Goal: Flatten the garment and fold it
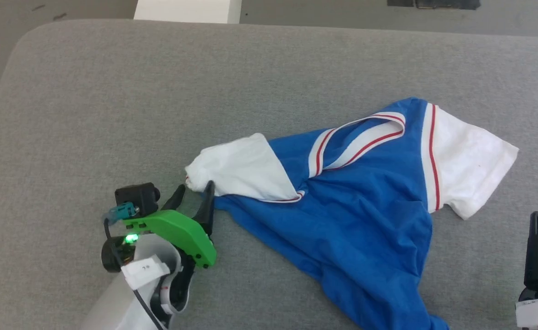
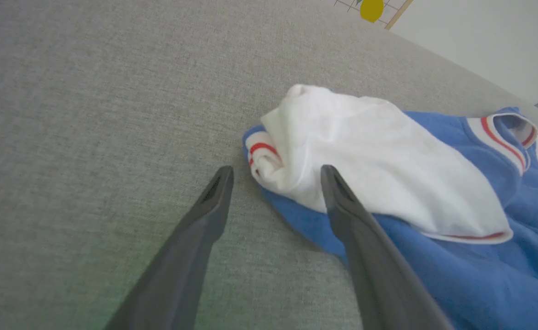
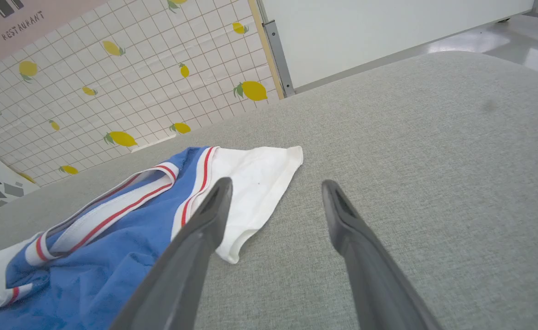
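In the head view, the T-shirt (image 1: 365, 206) lies crumpled on the grey cushion (image 1: 113, 91), slanting from the middle toward the lower right, its collar (image 1: 365, 142) twisted. Our left gripper (image 1: 196, 187) sits at the bunched white sleeve (image 1: 236, 167), jaws spread, one finger right against the cloth, nothing pinched.

In the left wrist view, that sleeve is rolled over on itself just beyond the spread fingers, with blue cloth under it.

In the right wrist view, our right gripper (image 3: 276, 184) hangs with jaws spread and empty over the cushion, beside the other sleeve (image 3: 264, 169), which lies flat.

We judge that we are at the flattening step and folding has not begun. Next we would need to close on the rolled sleeve's edge and draw it outward, probably with the right side held down, so the shoulders open.
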